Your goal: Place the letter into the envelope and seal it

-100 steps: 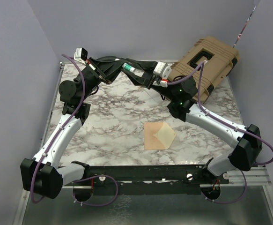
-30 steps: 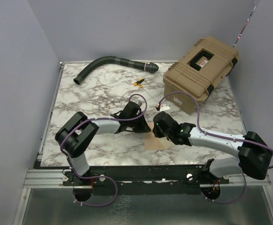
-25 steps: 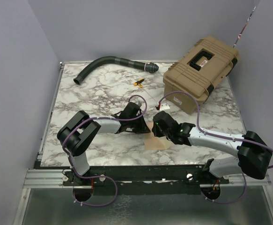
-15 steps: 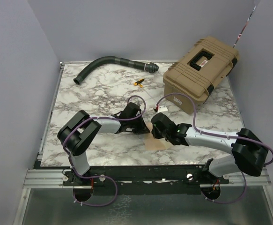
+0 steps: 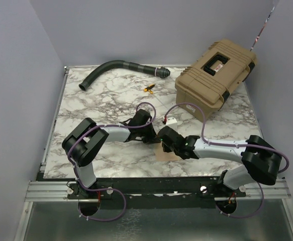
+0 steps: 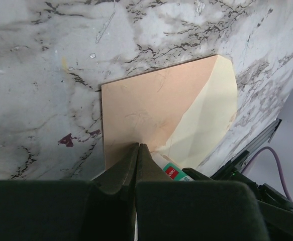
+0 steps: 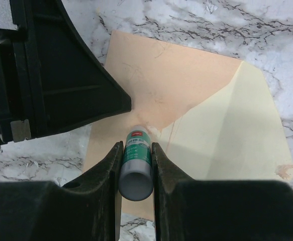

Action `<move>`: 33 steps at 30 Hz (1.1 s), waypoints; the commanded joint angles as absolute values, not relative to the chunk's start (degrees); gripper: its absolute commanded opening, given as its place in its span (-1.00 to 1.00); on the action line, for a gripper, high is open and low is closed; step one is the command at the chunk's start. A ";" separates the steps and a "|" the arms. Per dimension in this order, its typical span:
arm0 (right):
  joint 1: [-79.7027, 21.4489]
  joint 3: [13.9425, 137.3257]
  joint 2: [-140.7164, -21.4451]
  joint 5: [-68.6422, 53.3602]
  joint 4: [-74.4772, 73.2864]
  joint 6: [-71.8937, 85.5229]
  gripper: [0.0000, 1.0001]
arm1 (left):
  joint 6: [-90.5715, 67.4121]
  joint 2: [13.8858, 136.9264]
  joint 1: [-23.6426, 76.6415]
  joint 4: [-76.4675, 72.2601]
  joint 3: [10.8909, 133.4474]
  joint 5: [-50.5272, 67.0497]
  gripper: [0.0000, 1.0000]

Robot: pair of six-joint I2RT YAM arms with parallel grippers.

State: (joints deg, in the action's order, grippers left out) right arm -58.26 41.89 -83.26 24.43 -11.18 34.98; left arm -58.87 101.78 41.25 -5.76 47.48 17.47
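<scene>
The peach envelope (image 6: 141, 113) lies flat on the marble table, its flap (image 7: 236, 125) folded open to the right with the cream inside up. The letter is hidden. My left gripper (image 6: 137, 145) is shut with nothing between its jaws, and its tips rest on the envelope's peach body. My right gripper (image 7: 136, 145) is shut on a green-and-white glue stick (image 7: 136, 165). The stick's tip touches the envelope at the flap's fold, just in front of the left fingertips (image 7: 121, 103). In the top view both grippers meet over the envelope (image 5: 167, 154).
A tan hard case (image 5: 216, 70) stands at the back right. A black hose (image 5: 118, 68) lies along the back edge, with a small yellow-and-black item (image 5: 148, 89) in front of it. The metal rail (image 5: 156, 188) runs along the near edge.
The left jaws have closed fully on the envelope. The right gripper has slid left with the glue stick, toward the left gripper. Both arms came forward from the back of the table.
</scene>
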 commanded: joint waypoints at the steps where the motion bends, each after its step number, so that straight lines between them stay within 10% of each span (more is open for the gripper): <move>1: -59.02 40.90 -86.55 29.94 -13.89 37.92 -0.99 | -54.56 104.94 41.22 4.56 46.67 13.38 -1.00; 33: -68.04 44.59 -86.34 33.67 -29.39 51.58 -0.99 | -56.40 106.09 38.48 2.12 43.10 14.57 -1.00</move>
